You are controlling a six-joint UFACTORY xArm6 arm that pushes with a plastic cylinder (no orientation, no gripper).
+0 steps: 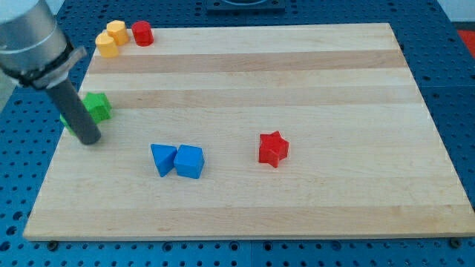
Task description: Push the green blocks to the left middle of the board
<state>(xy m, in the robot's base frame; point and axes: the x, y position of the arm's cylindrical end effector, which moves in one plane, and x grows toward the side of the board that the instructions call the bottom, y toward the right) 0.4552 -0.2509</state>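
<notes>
A green block sits near the board's left edge, about mid-height. A second green piece peeks out just left of the rod, mostly hidden behind it. My tip rests on the board just below and left of the visible green block, close to it; whether it touches cannot be told. The dark rod rises up and left to the grey arm at the view's top left.
Two yellow blocks and a red cylinder sit at the top left corner. A blue triangular block touches a blue cube at lower centre. A red star lies right of centre. The wooden board lies on a blue pegboard.
</notes>
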